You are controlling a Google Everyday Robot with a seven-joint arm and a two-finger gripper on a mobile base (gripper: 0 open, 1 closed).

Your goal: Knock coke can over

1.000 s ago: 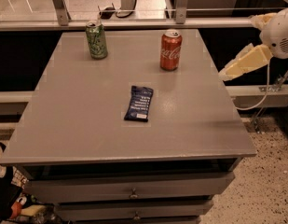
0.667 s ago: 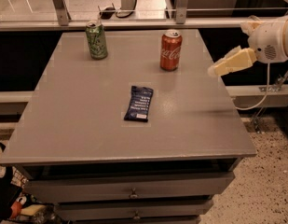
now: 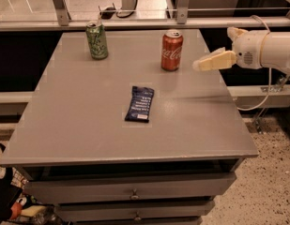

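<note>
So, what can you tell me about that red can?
The coke can is red and metal-looking, with white script and a silver top. It stands upright near the far edge of the table, right of centre, touching only the tabletop. The gripper hovers just right of it in the picture, not touching it.

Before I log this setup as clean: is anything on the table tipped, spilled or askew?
Nothing stands out. The coke can and green can stand upright, the blue packet lies flat, and the gripper hangs beside the coke can, apart from it.
</note>
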